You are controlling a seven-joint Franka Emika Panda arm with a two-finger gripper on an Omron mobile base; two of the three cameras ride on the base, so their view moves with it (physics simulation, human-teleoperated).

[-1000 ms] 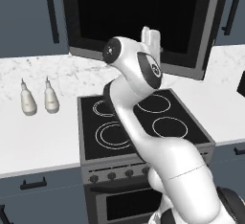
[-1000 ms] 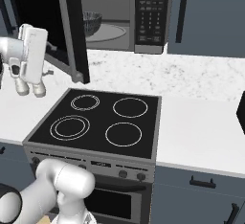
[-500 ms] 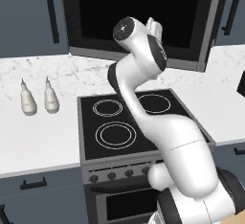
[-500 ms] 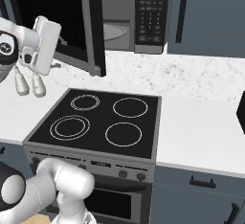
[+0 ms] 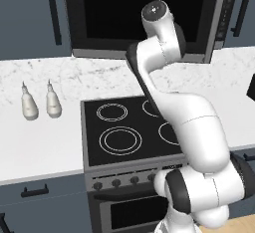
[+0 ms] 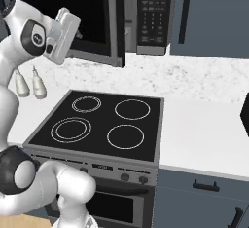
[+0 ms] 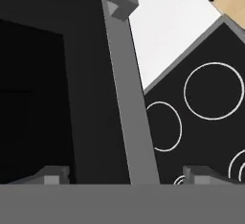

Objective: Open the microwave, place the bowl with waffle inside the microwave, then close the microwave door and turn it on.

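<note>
Microwave door (image 7: 125, 103) stands before the open gripper's (image 7: 123, 176) fingers.

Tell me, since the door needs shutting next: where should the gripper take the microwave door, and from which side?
Best at the microwave door's free vertical edge, far from the hinge. The open gripper already stands before the door's window side. Come from the door's outer, window side and press toward the keypad.

Microwave (image 6: 121, 17) above stove (image 6: 99, 124) (2 shakers (image 6: 29, 83) left).
</note>
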